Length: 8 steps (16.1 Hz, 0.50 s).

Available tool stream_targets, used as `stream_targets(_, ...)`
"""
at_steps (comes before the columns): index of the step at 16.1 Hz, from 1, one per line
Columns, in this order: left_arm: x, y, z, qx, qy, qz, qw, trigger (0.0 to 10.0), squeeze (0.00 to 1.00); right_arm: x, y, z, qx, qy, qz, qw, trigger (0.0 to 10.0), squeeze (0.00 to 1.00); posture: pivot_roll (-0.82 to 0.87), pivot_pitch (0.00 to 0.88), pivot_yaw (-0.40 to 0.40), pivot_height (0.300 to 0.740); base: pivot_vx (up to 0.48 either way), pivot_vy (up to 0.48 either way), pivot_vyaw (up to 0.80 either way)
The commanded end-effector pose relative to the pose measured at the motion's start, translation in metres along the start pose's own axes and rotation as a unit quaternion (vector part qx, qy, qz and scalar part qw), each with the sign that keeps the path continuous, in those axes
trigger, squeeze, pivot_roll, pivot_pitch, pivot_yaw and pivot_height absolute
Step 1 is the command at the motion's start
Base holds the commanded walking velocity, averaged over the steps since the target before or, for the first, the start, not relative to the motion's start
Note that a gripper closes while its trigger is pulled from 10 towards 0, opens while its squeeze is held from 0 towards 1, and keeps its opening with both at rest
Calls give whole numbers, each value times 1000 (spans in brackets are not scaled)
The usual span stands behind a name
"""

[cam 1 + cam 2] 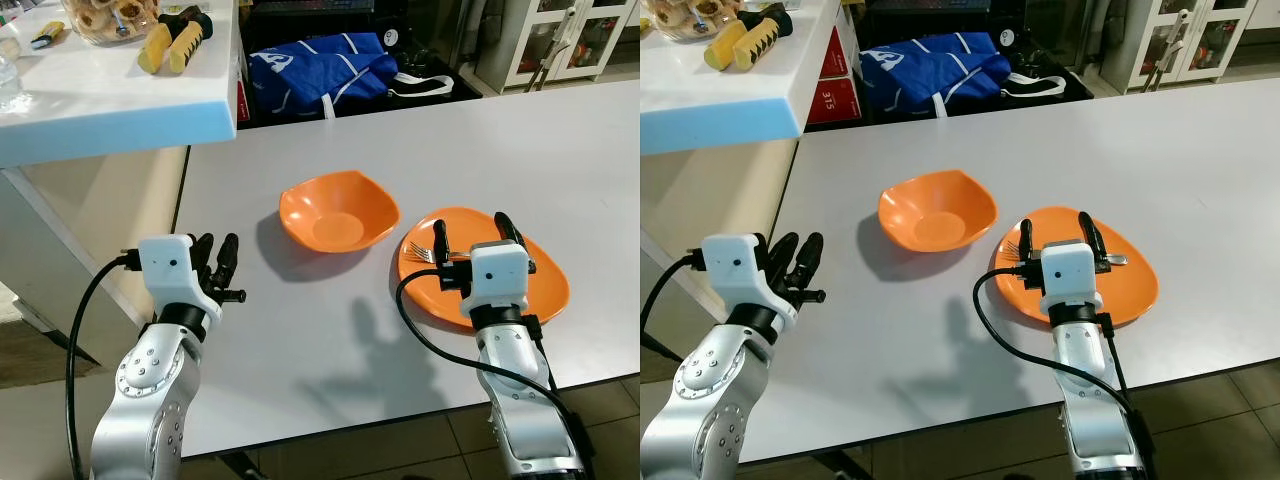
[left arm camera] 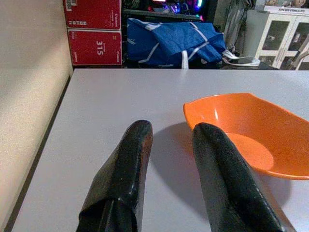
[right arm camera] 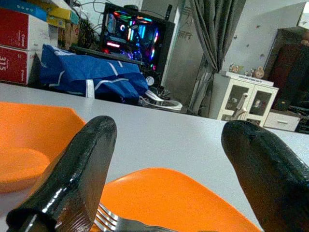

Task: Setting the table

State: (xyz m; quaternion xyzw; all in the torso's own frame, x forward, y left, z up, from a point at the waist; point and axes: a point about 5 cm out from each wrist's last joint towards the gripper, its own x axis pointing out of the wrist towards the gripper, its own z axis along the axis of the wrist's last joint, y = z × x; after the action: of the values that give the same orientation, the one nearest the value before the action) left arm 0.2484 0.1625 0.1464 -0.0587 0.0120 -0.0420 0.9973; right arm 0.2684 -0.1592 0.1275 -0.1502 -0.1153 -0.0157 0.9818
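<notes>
On the grey table (image 1: 560, 140), orange plate (image 1: 545, 295) bearing a fork (image 1: 428, 254) sits right of orange bowl (image 1: 337, 211); right gripper (image 1: 473, 234) spread, empty, above the plate; left gripper (image 1: 221, 262) partly open, empty; setting apparently part-finished.

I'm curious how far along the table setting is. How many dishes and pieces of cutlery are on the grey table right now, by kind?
Orange bowl: 1
Orange plate: 1
Fork, lying on the plate between the right gripper's open fingers: 1
Total: 3
</notes>
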Motion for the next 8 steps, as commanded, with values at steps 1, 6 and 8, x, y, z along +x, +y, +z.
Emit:
stream_targets(1,2,-1,0,12,0,-7,1000,10000,1000,3,3,2,-1,-9,3,1000,10000,0,-158,0,89,740,0,0,0)
stream_targets(6,-1,3,-1,13,3,-9,1000,10000,1000,0,4,-9,44,29,13,999,10000,0,-166,0,101,740,0,0,0)
stream_targets(8,-1,0,-5,10,7,-15,1000,10000,1000,-4,2,-7,34,19,12,999,10000,0,-178,0,101,740,0,0,0)
